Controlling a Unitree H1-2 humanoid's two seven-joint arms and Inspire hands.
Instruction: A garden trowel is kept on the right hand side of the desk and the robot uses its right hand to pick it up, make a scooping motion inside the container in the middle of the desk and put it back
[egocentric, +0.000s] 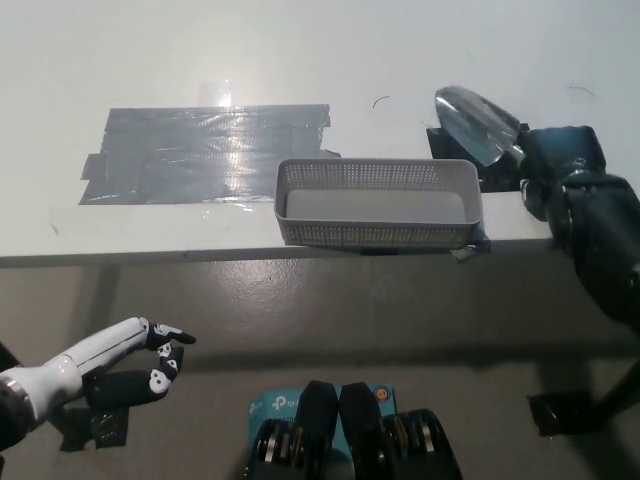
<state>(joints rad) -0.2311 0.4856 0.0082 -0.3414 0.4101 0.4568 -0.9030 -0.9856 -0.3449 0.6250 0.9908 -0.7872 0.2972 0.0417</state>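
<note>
Leftmost, hanging the white left hand (120, 365) below the desk (400, 50) edge, fingers apart, holding nothing. Further right, passing grey tape (205, 155) and meeting the white mesh container (378, 203) sitting at the desk's front edge. Rightmost, clutching the garden trowel (477, 123) by its handle in the black right hand (560, 165), pointing its shiny blade leftward, just beyond the container's far right corner.

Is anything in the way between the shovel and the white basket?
Nothing visible is. The right hand holds the trowel just past the right end of the basket, which is open on top and looks empty. The left hand rests low at the left.
</note>
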